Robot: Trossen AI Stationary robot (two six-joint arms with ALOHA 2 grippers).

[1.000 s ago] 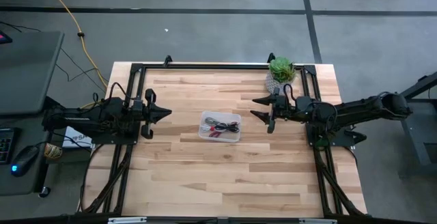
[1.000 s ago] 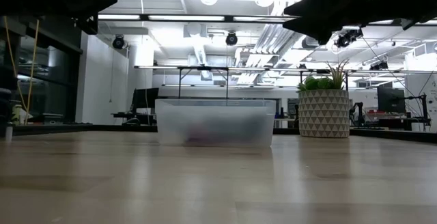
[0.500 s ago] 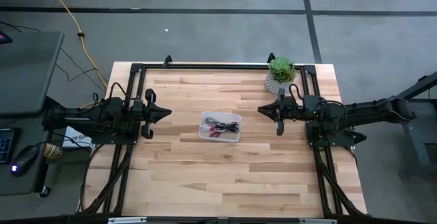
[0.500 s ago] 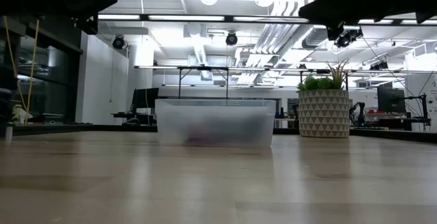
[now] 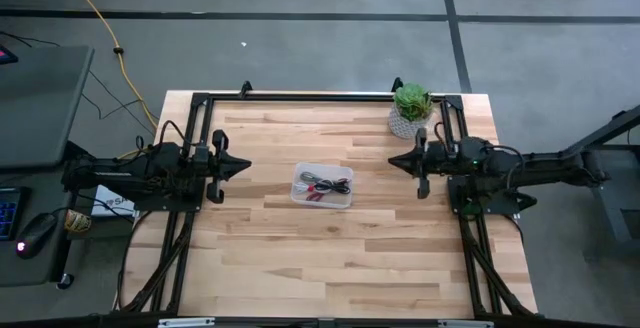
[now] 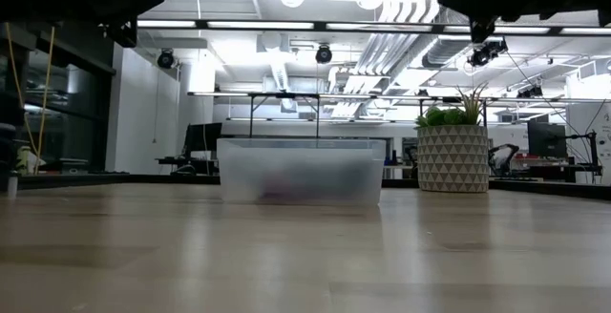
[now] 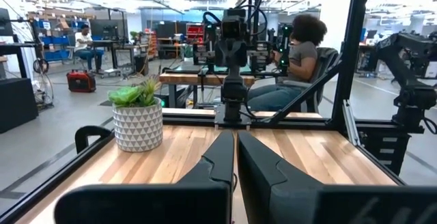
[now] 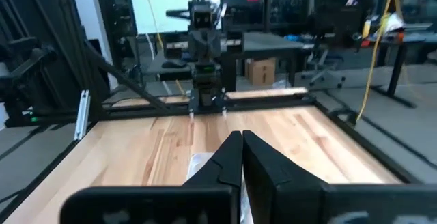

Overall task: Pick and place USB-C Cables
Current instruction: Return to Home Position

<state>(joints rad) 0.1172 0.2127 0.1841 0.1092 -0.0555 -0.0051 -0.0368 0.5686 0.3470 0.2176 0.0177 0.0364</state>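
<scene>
The USB-C cables (image 5: 322, 186), small dark and red bundles, lie inside a clear plastic bin (image 5: 298, 174) at the table's middle; in the low view the bin (image 6: 299, 170) stands on the wood with a dark blur inside. My left gripper (image 5: 246, 165) hovers shut to the left of the bin, pointing at it, its fingers together in the left wrist view (image 7: 235, 142). My right gripper (image 5: 391, 160) hovers shut to the right of the bin, fingers together (image 8: 242, 142). Neither holds anything.
A potted green plant (image 5: 412, 103) in a patterned white pot (image 6: 452, 158) stands at the far right corner, just behind my right arm. A black frame (image 5: 200, 103) runs along the table's edges. A seated person (image 7: 300, 53) shows beyond the table.
My right gripper has shut from wide open and drawn back toward the table's right edge, away from the bin. The bin and the cables have stayed where they were.
</scene>
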